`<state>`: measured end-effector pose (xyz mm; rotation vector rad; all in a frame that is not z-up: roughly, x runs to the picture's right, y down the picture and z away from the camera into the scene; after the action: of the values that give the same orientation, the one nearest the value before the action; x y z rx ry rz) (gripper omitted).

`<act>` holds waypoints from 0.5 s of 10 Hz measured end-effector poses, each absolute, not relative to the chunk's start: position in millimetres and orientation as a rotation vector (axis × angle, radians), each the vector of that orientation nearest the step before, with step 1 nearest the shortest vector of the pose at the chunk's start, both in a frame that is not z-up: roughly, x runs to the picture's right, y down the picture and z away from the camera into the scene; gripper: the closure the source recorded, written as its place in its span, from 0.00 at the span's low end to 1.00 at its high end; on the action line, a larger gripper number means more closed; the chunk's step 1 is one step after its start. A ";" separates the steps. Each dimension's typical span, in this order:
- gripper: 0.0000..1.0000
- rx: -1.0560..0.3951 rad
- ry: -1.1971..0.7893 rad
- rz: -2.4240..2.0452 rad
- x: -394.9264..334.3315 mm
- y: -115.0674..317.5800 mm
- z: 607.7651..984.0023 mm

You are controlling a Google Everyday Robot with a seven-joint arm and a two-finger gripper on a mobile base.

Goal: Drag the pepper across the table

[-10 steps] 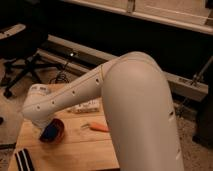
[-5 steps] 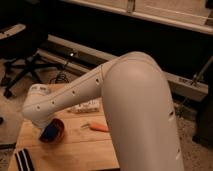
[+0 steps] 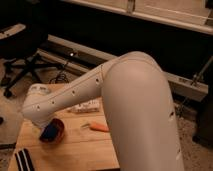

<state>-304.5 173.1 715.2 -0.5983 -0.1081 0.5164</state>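
Robot's gripper: tucked under the white arm's wrist end [image 3: 37, 107], over the left edge of the light wooden plank-top table [image 3: 75, 150] - jaws released. Just beside it, red bowl w/ blue sponge [image 3: 52, 131]. Slim tapered orange pepper [image 3: 99, 127] lies flat approx. mid-table, apart from bowl. White patterned bottle [image 3: 85, 106] lies toward the far edge - black striped object [image 3: 22, 160] at near-left corner.
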 end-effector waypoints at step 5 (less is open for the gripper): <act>0.20 -0.447 -0.036 0.480 -239.7 131.8 677.3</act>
<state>-239.7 131.8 677.3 -0.4473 -0.0364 0.4801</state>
